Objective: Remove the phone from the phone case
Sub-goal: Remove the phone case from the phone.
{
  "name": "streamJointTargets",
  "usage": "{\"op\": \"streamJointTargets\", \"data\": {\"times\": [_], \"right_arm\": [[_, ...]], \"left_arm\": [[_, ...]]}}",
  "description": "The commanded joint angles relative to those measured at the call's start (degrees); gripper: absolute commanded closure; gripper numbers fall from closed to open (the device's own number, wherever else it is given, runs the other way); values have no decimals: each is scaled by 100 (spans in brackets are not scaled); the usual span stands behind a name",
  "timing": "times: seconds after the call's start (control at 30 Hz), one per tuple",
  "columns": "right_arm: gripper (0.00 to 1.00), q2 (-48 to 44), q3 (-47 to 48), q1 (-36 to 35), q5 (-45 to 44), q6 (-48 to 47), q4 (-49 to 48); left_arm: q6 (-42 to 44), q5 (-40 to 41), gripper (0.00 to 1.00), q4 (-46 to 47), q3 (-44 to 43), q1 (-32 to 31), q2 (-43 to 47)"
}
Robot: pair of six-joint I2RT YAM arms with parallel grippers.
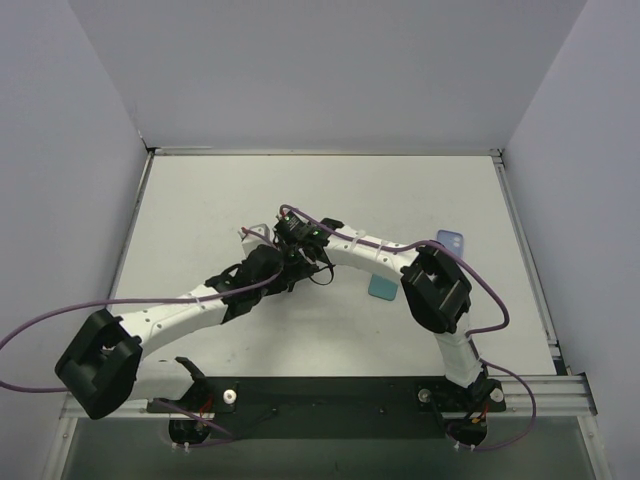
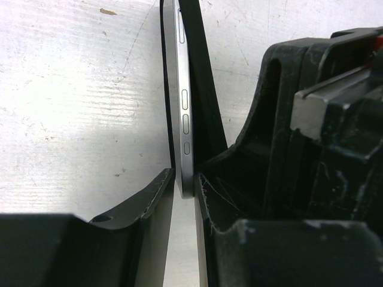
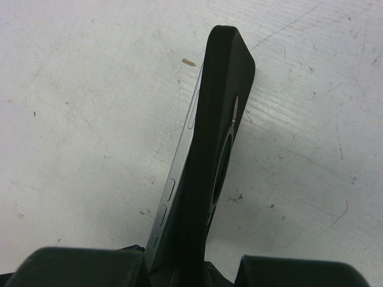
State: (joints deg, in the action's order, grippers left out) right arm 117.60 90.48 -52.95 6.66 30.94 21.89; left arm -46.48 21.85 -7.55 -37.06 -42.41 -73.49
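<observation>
The phone (image 2: 184, 107), a slim grey slab with side buttons, stands on edge above the table. My left gripper (image 2: 184, 181) is closing on its near end, one finger on each face. The black phone case (image 2: 202, 89) lies against the phone's right face, and its rim has come off the grey edge. In the right wrist view the phone (image 3: 173, 185) and the case (image 3: 222, 113) with its round back ring rise from my right gripper (image 3: 191, 266), which is shut on the case's lower end. From above, the left gripper (image 1: 262, 268) and right gripper (image 1: 293, 238) meet mid-table.
A teal case (image 1: 383, 287) and a lavender case (image 1: 452, 240) lie on the white table (image 1: 200, 210) under the right arm. Grey walls close in the left, back and right sides. Purple cables loop beside both arms.
</observation>
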Motion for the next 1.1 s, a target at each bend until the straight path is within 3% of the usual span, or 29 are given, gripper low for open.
{"op": "streamJointTargets", "data": {"times": [0.0,0.33,0.53,1.07], "right_arm": [[100,246,-303,-260,530,0,263],[100,105,-469,-216,495,17,193],[100,-132,-785,-93,486,26,79],[100,-826,-1726,426,512,-211,-159]], "left_arm": [[-450,549,71,-361,111,225,-481],[-643,619,74,-599,-47,233,-877],[-740,558,99,-607,32,321,-930],[-678,558,100,-871,234,558,185]]}}
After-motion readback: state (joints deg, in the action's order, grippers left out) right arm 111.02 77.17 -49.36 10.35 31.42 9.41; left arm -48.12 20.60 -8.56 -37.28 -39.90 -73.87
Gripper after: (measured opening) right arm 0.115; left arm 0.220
